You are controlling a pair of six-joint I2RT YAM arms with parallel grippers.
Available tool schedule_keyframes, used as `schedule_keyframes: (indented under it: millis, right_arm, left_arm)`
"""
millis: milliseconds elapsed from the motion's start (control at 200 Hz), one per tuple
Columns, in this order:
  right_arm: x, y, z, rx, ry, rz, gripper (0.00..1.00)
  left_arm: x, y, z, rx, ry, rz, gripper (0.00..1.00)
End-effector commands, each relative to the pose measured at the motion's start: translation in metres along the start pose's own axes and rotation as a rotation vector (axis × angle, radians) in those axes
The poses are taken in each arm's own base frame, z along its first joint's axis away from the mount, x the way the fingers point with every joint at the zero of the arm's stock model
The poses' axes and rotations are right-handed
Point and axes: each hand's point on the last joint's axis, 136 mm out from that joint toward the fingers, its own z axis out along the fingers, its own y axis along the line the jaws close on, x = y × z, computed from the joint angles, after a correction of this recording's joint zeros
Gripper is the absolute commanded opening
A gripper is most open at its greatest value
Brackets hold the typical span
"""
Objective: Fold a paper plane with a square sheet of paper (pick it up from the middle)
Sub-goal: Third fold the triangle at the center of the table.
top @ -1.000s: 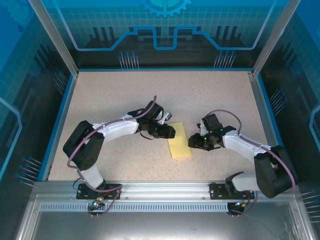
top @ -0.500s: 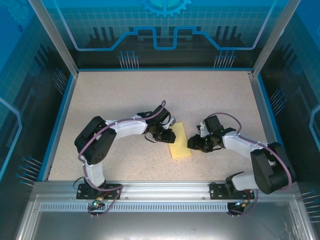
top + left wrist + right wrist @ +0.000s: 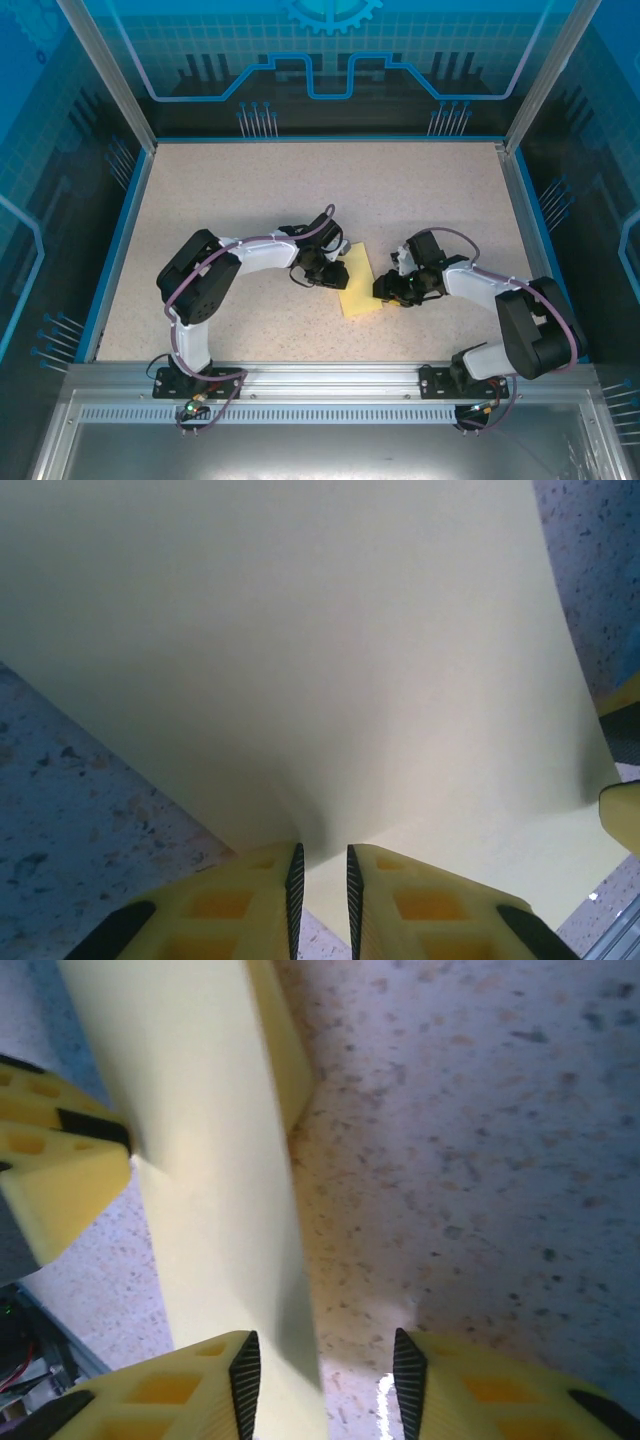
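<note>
Now, an edge pinch.
Left gripper [image 3: 320,858] clamps the square sheet of paper [image 3: 300,650] to fold it; right gripper [image 3: 325,1352] gapes alongside.

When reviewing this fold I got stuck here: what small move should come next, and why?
Probably close the right gripper on the square sheet of paper. The left gripper already pinches one edge, and the sheet looks bowed up from the table, while the right fingers stand apart with the paper's other edge just inside one of them.
</note>
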Motion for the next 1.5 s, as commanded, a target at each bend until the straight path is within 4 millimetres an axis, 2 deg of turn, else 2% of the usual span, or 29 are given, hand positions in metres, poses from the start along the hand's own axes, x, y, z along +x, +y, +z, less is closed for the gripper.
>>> schedule_keyframes:
  millis: [0, 145, 540, 850, 1155, 1490]
  right_arm:
    - [0.002, 0.011, -0.002, -0.072, 0.014, 0.027, 0.37]
    - [0.004, 0.014, -0.007, -0.069, 0.026, 0.033, 0.26]
    - [0.011, 0.02, -0.019, -0.066, 0.028, 0.03, 0.19]
    - [0.006, 0.033, -0.023, -0.093, 0.018, 0.023, 0.11]
    - [-0.003, 0.053, -0.024, -0.129, 0.008, -0.002, 0.1]
    - [-0.017, 0.071, -0.011, -0.166, 0.006, -0.013, 0.1]
  left_arm:
    - [-0.001, 0.002, 0.002, -0.025, 0.01, 0.02, 0.22]
    - [-0.001, 0.004, 0.004, -0.026, 0.013, 0.019, 0.22]
    - [0.0, 0.006, 0.007, -0.033, 0.02, 0.024, 0.22]
    - [-0.002, 0.004, 0.008, -0.022, 0.015, 0.024, 0.22]
    - [-0.002, 0.004, 0.008, -0.018, 0.017, 0.028, 0.22]
    - [-0.006, -0.005, 0.001, 0.01, -0.002, 0.035, 0.21]
